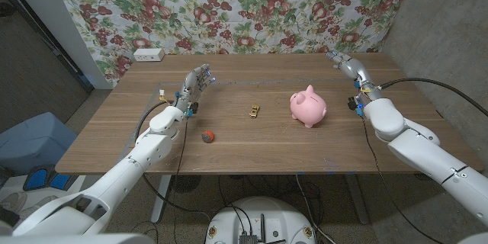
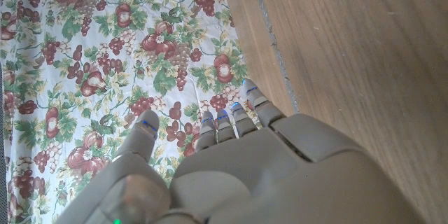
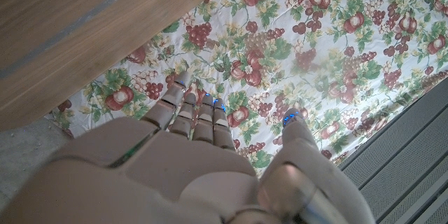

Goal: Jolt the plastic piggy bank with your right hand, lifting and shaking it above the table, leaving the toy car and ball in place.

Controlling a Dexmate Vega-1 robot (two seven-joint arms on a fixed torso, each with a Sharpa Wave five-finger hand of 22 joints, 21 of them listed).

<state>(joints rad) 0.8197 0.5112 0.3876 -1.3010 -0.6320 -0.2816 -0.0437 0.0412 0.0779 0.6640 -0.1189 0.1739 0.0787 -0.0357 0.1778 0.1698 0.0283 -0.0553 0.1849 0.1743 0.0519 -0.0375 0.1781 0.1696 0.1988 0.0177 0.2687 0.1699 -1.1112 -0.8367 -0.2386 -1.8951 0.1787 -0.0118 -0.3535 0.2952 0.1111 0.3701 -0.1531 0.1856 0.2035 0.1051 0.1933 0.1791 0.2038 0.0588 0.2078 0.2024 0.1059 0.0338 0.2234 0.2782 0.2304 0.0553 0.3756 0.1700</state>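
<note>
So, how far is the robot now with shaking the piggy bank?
Nothing looks done yet. The piggy bank stands on the table, untouched. The right hand is open near the far right edge, apart from it, holding nothing. Reaching, gripping, lifting and shaking all remain. The toy car and ball lie in place.

We are counting one pink piggy bank (image 1: pixel 308 108), one yellow toy car (image 1: pixel 254 110) and one ball (image 1: pixel 207 135). We are also logging one white box (image 1: pixel 148 55).

ball (image 1: pixel 207 135) left, car (image 1: pixel 254 110) mid, piggy bank (image 1: pixel 308 107) right
</note>
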